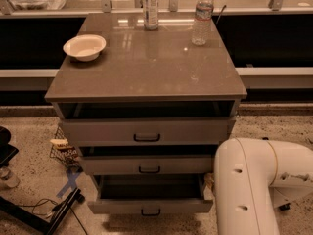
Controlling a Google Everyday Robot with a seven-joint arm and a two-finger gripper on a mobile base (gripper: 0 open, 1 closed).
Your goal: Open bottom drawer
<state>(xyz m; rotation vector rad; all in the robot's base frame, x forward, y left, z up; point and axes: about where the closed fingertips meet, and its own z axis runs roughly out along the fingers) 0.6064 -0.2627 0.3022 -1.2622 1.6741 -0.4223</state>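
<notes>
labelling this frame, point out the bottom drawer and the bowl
bottom drawer (122,207): camera view, front panel
bowl (84,47): camera view, inside
gripper: out of view, beyond the white arm (244,190), lower right

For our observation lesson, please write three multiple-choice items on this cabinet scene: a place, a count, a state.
1. Where on the cabinet top is the bowl? A left side B right front corner C dead centre
2. How many bottles stand there? A one B two C four
3. The bottom drawer is: A shut flush B pulled out C lying on the floor
Key: A, the bowl sits by the left edge; B, a labelled bottle and a clear bottle stand at the back; B, its dark inside shows. The gripper is out of view; only the white arm shows, lower right.
</notes>
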